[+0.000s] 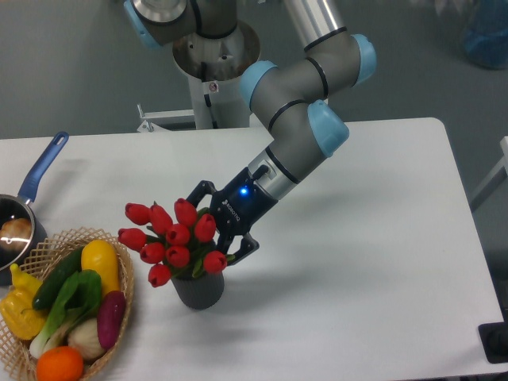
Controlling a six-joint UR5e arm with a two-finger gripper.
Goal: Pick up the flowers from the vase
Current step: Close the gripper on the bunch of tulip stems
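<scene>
Near front edge of tabletop (pixel 381 238), left of middle: vase (pixel 198 290), flowers (pixel 171 242) in it. Behind bunch, my gripper (pixel 216 225), fingers spread around stems, not yet clamped. Step, I judge: closing grasp. Next: squeeze, lift straight up.

A white table (pixel 373 262) fills most of the view; at its left front corner stands a wicker basket (pixel 127 298) of colourful vegetables; behind it, at the left edge, a steel saucepan (pixel 14 230) with a blue handle pointing away.
</scene>
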